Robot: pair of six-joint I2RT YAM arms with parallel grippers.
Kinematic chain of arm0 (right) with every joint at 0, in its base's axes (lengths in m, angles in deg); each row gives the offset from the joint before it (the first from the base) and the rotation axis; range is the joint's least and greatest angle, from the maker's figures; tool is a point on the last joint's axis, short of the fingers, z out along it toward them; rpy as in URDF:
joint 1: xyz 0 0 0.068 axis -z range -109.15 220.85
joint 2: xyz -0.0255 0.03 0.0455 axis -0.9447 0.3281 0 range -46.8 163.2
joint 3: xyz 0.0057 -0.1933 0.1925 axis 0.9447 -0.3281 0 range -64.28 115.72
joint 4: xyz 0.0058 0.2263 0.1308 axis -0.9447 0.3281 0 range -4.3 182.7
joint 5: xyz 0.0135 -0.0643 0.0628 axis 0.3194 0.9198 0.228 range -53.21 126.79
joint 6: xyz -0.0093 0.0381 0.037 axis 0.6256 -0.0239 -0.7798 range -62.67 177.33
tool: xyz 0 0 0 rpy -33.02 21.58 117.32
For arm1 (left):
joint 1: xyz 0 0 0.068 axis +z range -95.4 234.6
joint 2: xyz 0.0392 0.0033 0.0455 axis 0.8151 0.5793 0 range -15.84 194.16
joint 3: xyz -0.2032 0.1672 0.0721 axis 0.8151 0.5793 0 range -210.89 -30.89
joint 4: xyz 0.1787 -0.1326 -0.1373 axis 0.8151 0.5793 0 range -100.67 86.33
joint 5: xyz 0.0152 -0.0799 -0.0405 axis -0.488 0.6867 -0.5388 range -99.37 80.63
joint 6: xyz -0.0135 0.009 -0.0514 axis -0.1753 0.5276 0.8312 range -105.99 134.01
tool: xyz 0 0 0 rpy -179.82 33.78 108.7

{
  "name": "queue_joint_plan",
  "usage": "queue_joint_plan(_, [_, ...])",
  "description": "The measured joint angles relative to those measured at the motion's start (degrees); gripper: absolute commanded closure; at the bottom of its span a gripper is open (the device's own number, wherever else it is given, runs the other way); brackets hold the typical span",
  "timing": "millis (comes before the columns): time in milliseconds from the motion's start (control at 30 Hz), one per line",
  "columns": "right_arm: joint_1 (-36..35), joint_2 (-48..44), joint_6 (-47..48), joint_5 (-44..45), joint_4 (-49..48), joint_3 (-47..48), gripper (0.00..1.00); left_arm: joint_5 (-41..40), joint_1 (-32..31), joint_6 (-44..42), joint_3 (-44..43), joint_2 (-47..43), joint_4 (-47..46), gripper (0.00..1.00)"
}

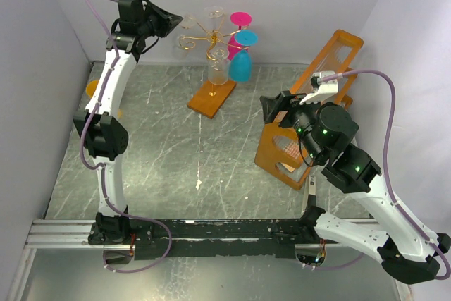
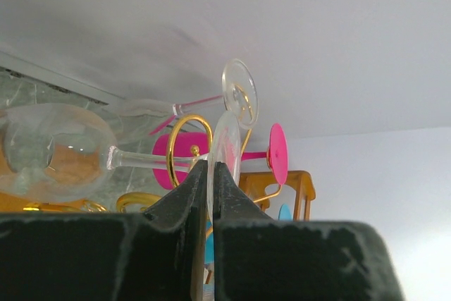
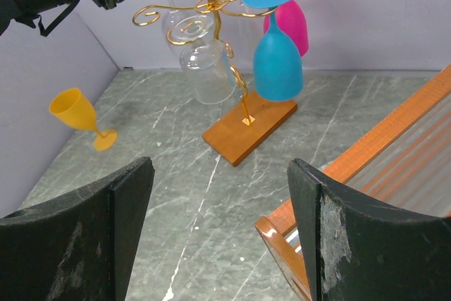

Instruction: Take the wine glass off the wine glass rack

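Wine glass (image 2: 70,149), foot in left claw (image 2: 210,168) (wrist view only)

Gold wire rack (image 3: 250,128) upright, orange base, clear wine glass (image 2: 56,149) upside down nr its top

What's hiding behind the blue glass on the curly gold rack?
A pink glass hangs upside down behind the blue glass. Part of its bowl and foot show; the blue glass covers the rest.

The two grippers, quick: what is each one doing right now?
Left gripper: closed, pinching the foot of a clear wine glass.
Right gripper: open, holding nothing.
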Motion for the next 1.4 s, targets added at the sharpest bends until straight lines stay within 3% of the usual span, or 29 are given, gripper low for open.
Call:
queue_joint_plan(333, [0.0,0.1,0.5,0.1,0.0,0.0,0.23,0.4,1.5,2.5,0.0,0.0,-2.2,0.93])
queue_joint_plan(567, [0.0,0.5,0.7,0.1,0.0,0.0,0.23,6.3,1.3,6.4,-1.4,3.1,-10.4,0.93])
queue_joint_plan(833, [0.0,0.5,0.7,0.0,0.0,0.0,0.23,8.4,-0.1,6.5,1.6,3.2,-11.9,0.93])
queue_joint_plan(1067, [0.0,0.3,0.2,-0.2,0.0,0.0,0.23,9.7,-0.6,4.6,4.9,0.7,-11.4,0.93])
queue_joint_plan(1400, [0.0,-0.4,0.0,-0.2,0.0,0.0,0.23,10.5,1.4,0.4,12.6,-11.0,-7.6,0.93])
